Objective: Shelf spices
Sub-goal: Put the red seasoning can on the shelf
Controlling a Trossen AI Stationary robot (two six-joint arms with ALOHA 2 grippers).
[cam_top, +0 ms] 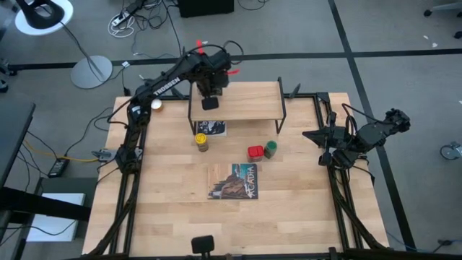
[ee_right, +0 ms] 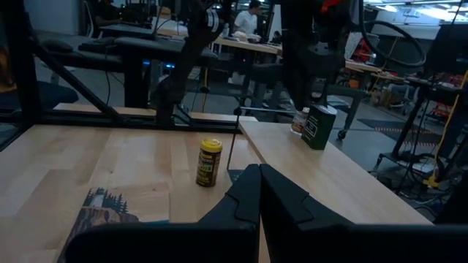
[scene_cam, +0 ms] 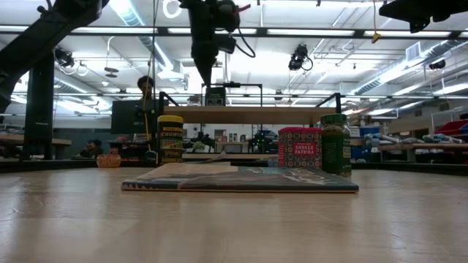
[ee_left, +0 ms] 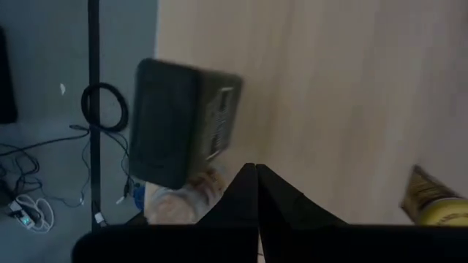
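The shelf (cam_top: pixel 242 101) stands at the table's far side on thin black legs. A black tin (cam_top: pixel 210 103) stands upright on its left part, also visible as the black tin (ee_left: pixel 183 120). My left gripper (scene_cam: pixel 204 77) hangs shut just above the tin, pointing down, with nothing between its fingers. On the table rest a yellow-capped jar (cam_top: pixel 202 141), a red tin (cam_top: pixel 255 152) and a green-capped jar (cam_top: pixel 271 149). A tiny clear jar (cam_top: pixel 156 105) stands left of the shelf. My right gripper (ee_right: pixel 257 169) waits shut and level at the table's right edge.
A picture-covered book (cam_top: pixel 234 180) lies flat at the table's middle, and another flat printed thing (cam_top: pixel 211 128) lies under the shelf's near edge. Black frame rails (cam_top: pixel 328 166) run along the table's sides. People show in the room beyond the table.
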